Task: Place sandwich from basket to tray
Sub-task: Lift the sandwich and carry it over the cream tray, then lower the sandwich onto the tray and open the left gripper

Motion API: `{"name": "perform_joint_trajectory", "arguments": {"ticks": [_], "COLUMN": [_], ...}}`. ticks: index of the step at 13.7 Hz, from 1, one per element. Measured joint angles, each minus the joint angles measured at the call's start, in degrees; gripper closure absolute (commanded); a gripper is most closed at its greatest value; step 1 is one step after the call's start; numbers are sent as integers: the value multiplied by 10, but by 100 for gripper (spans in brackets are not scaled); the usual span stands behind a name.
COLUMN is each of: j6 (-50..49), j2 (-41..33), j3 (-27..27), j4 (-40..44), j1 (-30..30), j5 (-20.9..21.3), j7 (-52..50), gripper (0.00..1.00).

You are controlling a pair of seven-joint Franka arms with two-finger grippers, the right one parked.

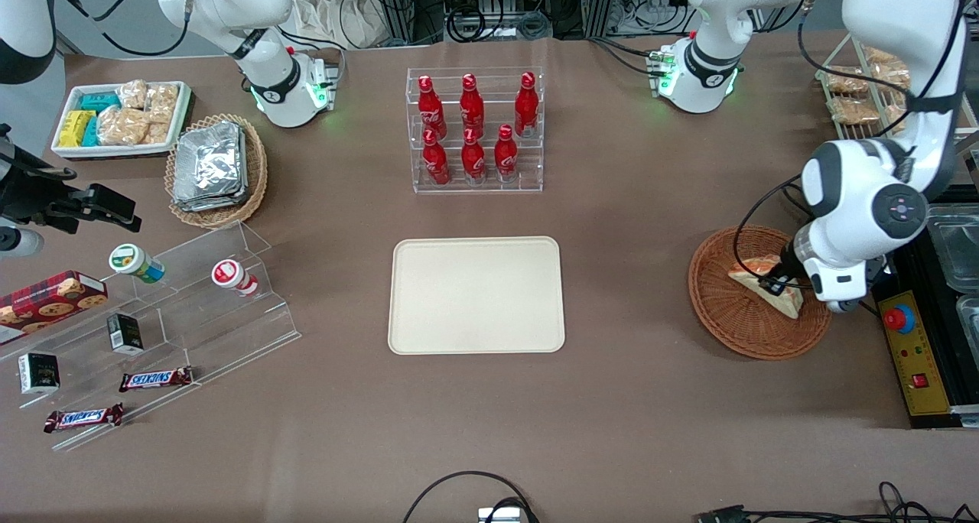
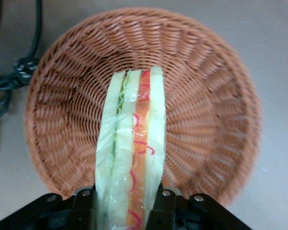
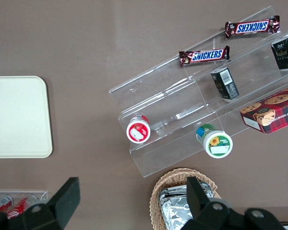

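Observation:
The sandwich [image 1: 767,284] is a wrapped white-bread wedge with orange-red and green filling, over the round reddish-brown wicker basket [image 1: 734,320] toward the working arm's end of the table. My left gripper [image 1: 778,280] is shut on the sandwich. In the left wrist view the sandwich [image 2: 132,153] stands edge-up between the black fingers [image 2: 165,211], above the basket [image 2: 206,110]. The cream tray [image 1: 476,294] lies flat and bare mid-table; a corner of it shows in the right wrist view [image 3: 17,117].
An acrylic rack of red bottles [image 1: 474,129] stands farther from the front camera than the tray. Clear stepped shelves with snacks [image 1: 153,332], a foil-packet basket [image 1: 218,167] and a white snack tray [image 1: 122,118] lie toward the parked arm's end. A control box [image 1: 914,355] sits beside the basket.

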Motion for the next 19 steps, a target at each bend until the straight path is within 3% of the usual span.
{"name": "perform_joint_trajectory", "arguments": {"ticks": [6,9,12,17,18,19], "j6": [-205,-209,-203,-112,-98,-86], "j2": [17,75,183,312,322,329], "j3": [-88,-102,-102,-100,-99,-99], "j4": [208,264,341,409,411,412], "j1": [-89,-192,-275,-303,-304,-305], "j5": [0,0,1,17,26,29], "j7": [112,135,135,119,115,113], "gripper": [100,100,100,100,90,52]}}
